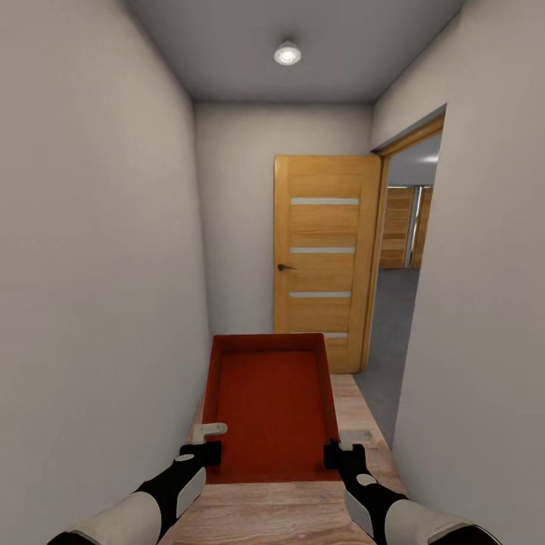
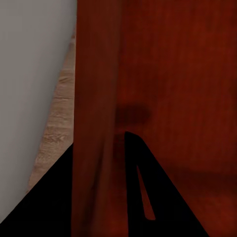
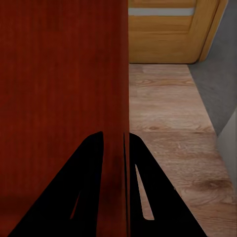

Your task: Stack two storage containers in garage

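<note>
1. Holding a red-orange storage container (image 1: 272, 405) between them, the two grippers carry it out in front of the robot in a narrow hallway, its open top facing up.
2. The left gripper (image 1: 203, 453) clamps the container's left wall near the near corner; the right gripper (image 1: 341, 456) clamps the right wall opposite it.
3. In the left wrist view, the left gripper (image 2: 98, 163) has a dark finger on each side of the container's wall (image 2: 94, 98), closed narrowly on it.
4. In the right wrist view, the right gripper (image 3: 116, 158) pinches the wall (image 3: 121, 74) the same way, one finger inside and one outside.
5. The head view shows an open wooden door (image 1: 325, 257) ahead and a doorway to grey flooring (image 1: 390, 333) on the right.
6. The right wrist view shows light wood-plank floor (image 3: 168, 123) beneath the container.
</note>
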{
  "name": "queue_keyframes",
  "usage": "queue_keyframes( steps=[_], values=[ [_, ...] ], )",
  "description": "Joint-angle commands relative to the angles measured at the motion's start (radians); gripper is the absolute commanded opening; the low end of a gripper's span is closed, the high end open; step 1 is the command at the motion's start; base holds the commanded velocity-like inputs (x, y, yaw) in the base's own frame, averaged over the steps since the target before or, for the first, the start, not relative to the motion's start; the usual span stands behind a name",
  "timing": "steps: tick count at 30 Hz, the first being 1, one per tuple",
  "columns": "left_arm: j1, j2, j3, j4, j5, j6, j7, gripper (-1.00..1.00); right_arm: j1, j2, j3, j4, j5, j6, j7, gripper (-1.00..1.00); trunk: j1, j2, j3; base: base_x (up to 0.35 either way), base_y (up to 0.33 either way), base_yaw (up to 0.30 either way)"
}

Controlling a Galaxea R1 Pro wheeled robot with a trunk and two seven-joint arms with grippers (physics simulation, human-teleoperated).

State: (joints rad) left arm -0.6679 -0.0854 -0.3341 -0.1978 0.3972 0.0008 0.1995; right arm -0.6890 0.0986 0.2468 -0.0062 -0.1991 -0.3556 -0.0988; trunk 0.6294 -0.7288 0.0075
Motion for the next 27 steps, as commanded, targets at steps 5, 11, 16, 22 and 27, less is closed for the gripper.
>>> queue_keyframes(
  steps=[5,11,16,22,27],
  values=[
    [-0.001,0.001,0.162,-0.008,-0.167,0.002,0.008,-1.00,0.000,-0.010,-0.112,0.005,0.020,0.000,0.001,-1.00,0.001,0.000,0.000,0.321,0.000,0.000],
    [-0.001,0.001,0.161,-0.008,-0.167,0.002,0.008,-1.00,0.000,-0.010,-0.112,0.005,0.020,0.000,0.001,-1.00,0.001,0.000,0.000,0.321,0.000,0.000],
    [-0.001,0.001,0.161,-0.008,-0.167,0.002,0.008,-1.00,0.000,-0.011,-0.112,0.005,0.020,0.000,0.001,-1.00,0.001,0.000,0.000,0.321,0.000,0.000],
    [-0.001,0.001,0.162,-0.008,-0.167,0.002,0.008,-1.00,0.000,-0.010,-0.112,0.005,0.020,0.000,0.001,-1.00,0.001,0.000,0.000,0.321,0.000,0.000],
    [-0.001,0.001,0.161,-0.008,-0.167,0.002,0.008,-1.00,0.000,-0.010,-0.112,0.005,0.021,-0.001,0.001,-1.00,0.001,0.000,0.000,0.321,0.000,0.000]
  ],
)
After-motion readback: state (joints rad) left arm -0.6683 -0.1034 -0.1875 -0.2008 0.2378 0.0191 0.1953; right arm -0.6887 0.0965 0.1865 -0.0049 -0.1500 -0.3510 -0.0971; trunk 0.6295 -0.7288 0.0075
